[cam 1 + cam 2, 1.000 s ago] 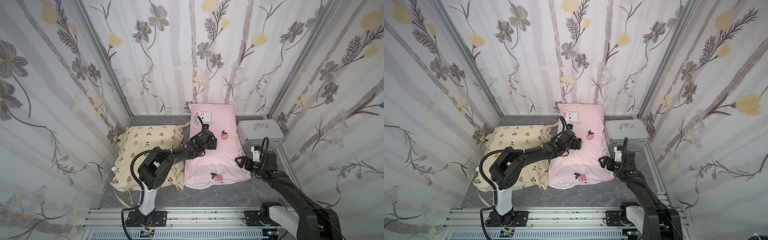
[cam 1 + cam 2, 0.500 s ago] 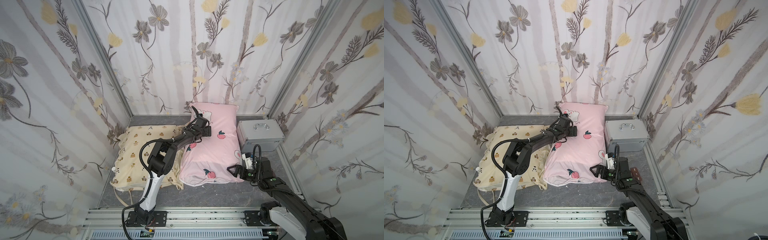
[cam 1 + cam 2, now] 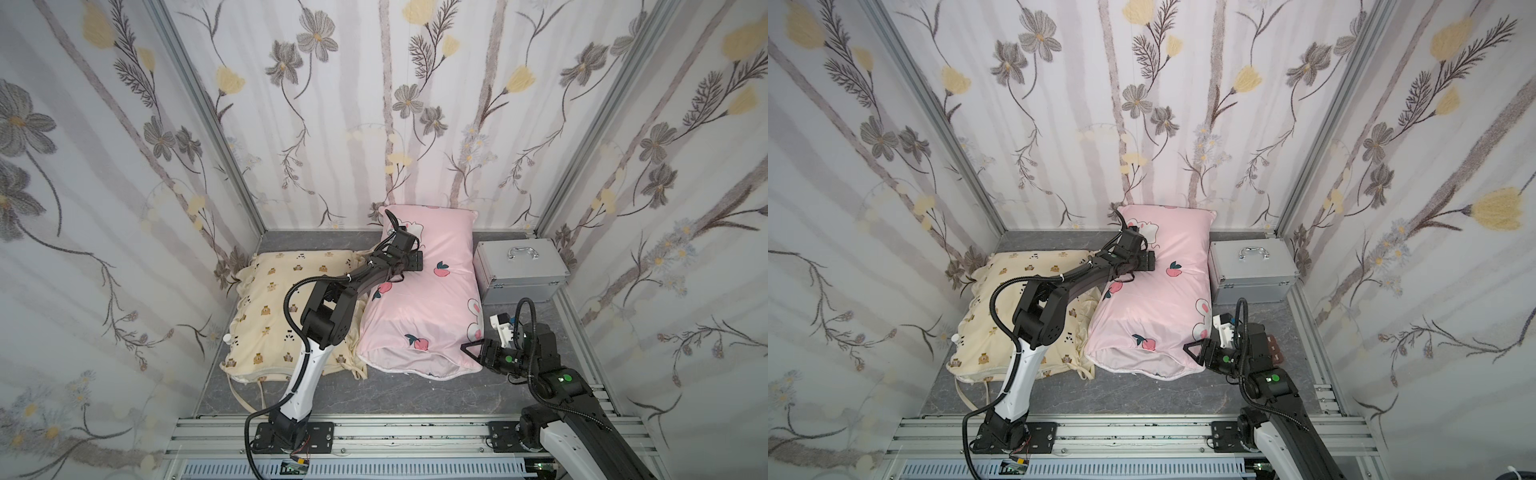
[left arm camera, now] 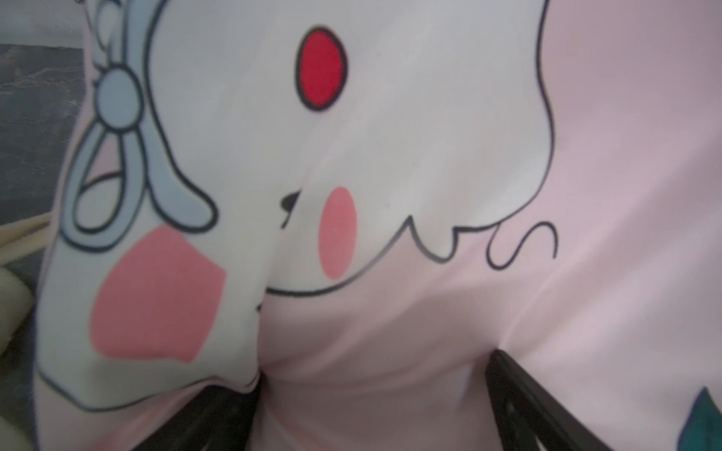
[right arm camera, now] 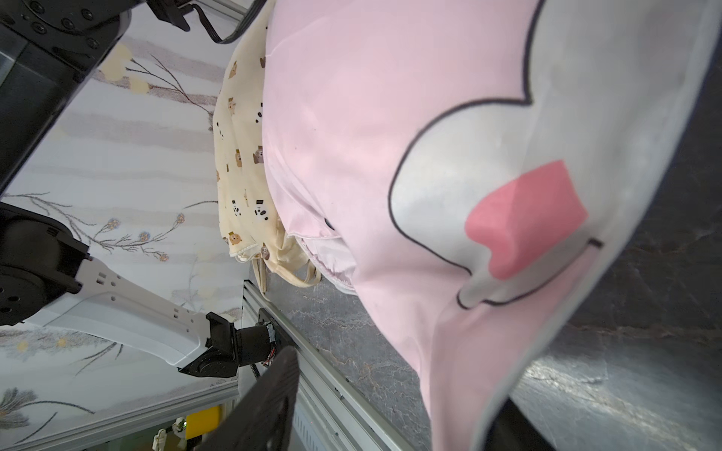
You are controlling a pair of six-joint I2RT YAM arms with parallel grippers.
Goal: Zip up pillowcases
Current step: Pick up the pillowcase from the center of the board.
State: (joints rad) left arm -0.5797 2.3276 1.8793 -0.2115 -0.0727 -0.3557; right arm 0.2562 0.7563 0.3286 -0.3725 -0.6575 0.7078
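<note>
1. Now the pink pillow lies lengthwise on the floor, between the cream pillow and the case, its open end nearest the robot.
2. The left gripper presses into its far half, below the printed face, jaws apart with cloth bulging between them.
3. The right gripper sits at its near right corner, jaws apart around that corner, not pinching it.
4. The cream pillow lies just beside it, under the left arm.
</note>
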